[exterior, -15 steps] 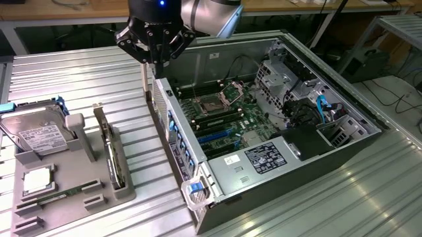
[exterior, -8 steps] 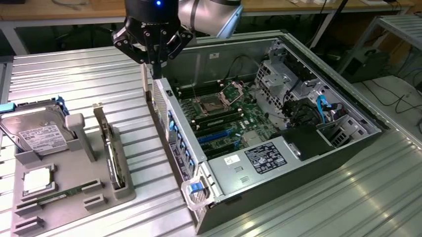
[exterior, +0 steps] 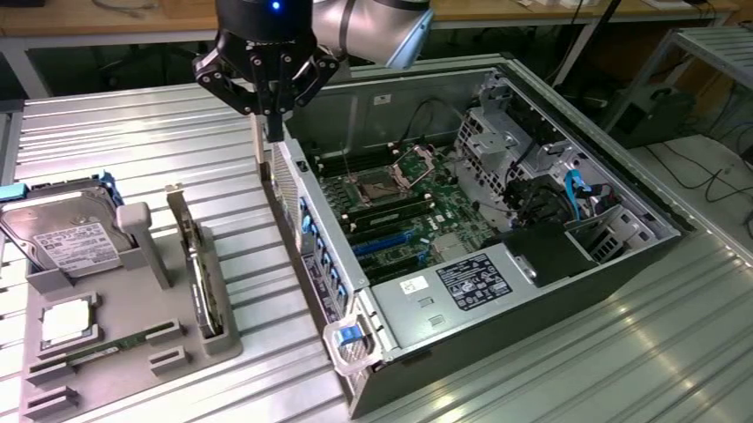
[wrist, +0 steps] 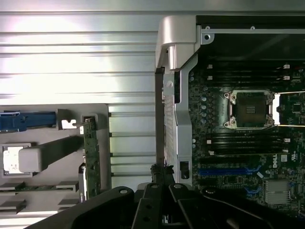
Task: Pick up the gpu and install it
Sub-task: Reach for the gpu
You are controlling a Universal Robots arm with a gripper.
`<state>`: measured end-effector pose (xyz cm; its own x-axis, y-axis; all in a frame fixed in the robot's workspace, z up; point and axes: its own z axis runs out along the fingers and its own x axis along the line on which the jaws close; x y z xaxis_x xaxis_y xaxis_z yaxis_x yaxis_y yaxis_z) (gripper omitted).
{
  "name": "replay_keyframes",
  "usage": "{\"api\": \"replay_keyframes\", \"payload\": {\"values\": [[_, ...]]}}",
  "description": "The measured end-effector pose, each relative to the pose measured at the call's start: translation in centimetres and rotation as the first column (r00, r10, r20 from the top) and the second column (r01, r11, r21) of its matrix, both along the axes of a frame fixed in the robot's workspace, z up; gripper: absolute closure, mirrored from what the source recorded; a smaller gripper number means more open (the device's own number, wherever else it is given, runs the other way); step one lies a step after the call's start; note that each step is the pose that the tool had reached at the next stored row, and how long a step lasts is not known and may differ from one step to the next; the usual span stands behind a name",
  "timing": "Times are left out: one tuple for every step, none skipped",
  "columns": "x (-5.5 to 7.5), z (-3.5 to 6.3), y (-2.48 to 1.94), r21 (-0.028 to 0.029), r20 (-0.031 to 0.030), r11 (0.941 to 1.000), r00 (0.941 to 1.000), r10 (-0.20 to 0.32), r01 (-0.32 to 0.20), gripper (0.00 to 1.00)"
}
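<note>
1. Nearest in the exterior view, a grey parts tray [exterior: 141, 308] is seen on the ribbed metal table [exterior: 565, 379]. A hard drive [exterior: 65, 238] is held at the tray's far end.
2. The gpu [exterior: 197, 264] is stood on edge in a slot along the tray's side that faces the computer case [exterior: 588, 282]. Its silver end bracket is turned away from the camera. It has not yet been lifted, so the pick-up step is judged to be the one in hand, with nothing of the installing done.
3. For that pick-up, it is judged that the fingers would have to be spread and brought over the card's upper edge, in line with the thin board. A level lift would be needed to free the card from the slot without it catching.
4. Beyond the tray, the case is laid open. Its motherboard [exterior: 389, 203] and blue expansion slots [exterior: 383, 242] are exposed, and no card is seated in them.
5. Farther back, the gripper [exterior: 274, 128] is held pointing straight down over the rim of the case's rear wall [exterior: 294, 203], well apart from the gpu. Its fingers [exterior: 282, 92] are pressed together on nothing.
6. Whether the tips are touching the rim cannot be made out.
7. The arm [exterior: 376, 26] is reached in from the far side, with the wrist kept upright.
</note>
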<state>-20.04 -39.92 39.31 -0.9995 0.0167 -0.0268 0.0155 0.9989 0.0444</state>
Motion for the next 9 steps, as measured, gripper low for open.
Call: {"api": "replay_keyframes", "payload": {"values": [[-0.06,0.0,0.0,0.0001,0.0001,1.0,1.0,0.0,0.0,0.89],[-0.11,0.0,0.0,0.0,0.0,1.0,1.0,0.0,0.0,0.89],[-0.17,0.0,0.0,0.0,0.0,1.0,1.0,0.0,0.0,0.89],[-0.22,0.0,0.0,0.0,-0.0001,1.0,1.0,0.0,0.0,0.89],[-0.28,0.0,0.0,0.0,0.0,1.0,1.0,0.0,0.0,0.89],[-0.33,0.0,0.0,0.0,0.0,1.0,1.0,0.0,0.0,0.89],[-0.38,-0.01,0.0,0.0,0.0,1.0,1.0,0.0,0.0,0.89],[-0.43,-0.01,0.0,0.0,-0.0001,1.0,1.0,0.0,0.0,0.89],[-0.49,-0.01,0.0,0.0,0.0,1.0,1.0,0.0,0.0,0.89]]}}
